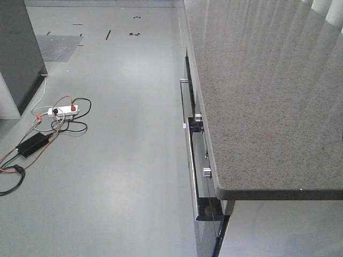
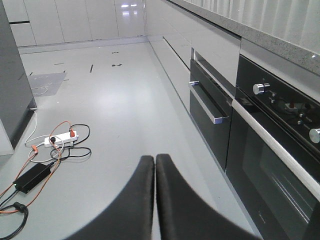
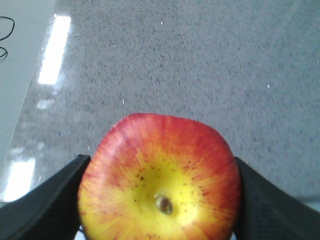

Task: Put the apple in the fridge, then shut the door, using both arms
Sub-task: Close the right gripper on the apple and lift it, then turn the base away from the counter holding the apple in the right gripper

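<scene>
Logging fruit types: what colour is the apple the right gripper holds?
The apple is red, streaked yellow at its centre; right wrist view.

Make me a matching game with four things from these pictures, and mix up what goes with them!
Things:
1. apple
2. left gripper
3. power strip
4. countertop

Descriptions:
A. speckled grey
B. lying on the floor
C. red and yellow
D. shut, holding nothing

Pairs: 1-C, 2-D, 3-B, 4-A
</scene>
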Available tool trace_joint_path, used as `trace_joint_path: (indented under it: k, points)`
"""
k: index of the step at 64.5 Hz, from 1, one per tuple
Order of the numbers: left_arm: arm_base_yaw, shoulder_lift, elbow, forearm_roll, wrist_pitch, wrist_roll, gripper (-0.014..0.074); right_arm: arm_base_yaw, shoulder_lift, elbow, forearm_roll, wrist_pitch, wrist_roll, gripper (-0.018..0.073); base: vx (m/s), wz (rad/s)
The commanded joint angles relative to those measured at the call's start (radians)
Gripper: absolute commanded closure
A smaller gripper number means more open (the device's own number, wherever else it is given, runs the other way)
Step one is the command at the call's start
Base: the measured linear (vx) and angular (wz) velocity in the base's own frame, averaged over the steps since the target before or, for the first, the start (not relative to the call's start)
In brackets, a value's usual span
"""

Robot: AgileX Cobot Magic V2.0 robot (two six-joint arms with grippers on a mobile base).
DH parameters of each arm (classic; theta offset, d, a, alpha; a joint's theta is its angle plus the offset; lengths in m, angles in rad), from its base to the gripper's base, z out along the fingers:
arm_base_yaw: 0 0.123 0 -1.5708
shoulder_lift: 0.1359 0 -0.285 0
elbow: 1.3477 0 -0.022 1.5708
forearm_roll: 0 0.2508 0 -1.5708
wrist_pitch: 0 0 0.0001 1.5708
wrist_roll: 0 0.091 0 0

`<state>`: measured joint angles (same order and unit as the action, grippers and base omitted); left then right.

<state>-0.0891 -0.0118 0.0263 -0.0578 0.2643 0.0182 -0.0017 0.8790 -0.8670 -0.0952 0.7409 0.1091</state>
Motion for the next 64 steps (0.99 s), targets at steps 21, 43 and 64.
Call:
trace_joint_path:
  k: [21, 43, 64]
  points:
    - [-0.005, -0.014, 0.019, -0.006, -0.071, -0.007, 0.0601, -0.003, -0.297, 0.140, 0.030, 0.032, -0.008, 0.0459, 0.00, 0.00]
    - [-0.005, -0.014, 0.019, -0.006, -0.071, -0.007, 0.0601, -0.003, -0.363, 0.162, 0.028, 0.044, -0.009, 0.0459, 0.00, 0.00]
    - [-0.005, -0.014, 0.019, -0.006, -0.071, -0.007, 0.0601, -0.004, -0.363, 0.162, 0.028, 0.035, -0.008, 0.0459, 0.00, 0.00]
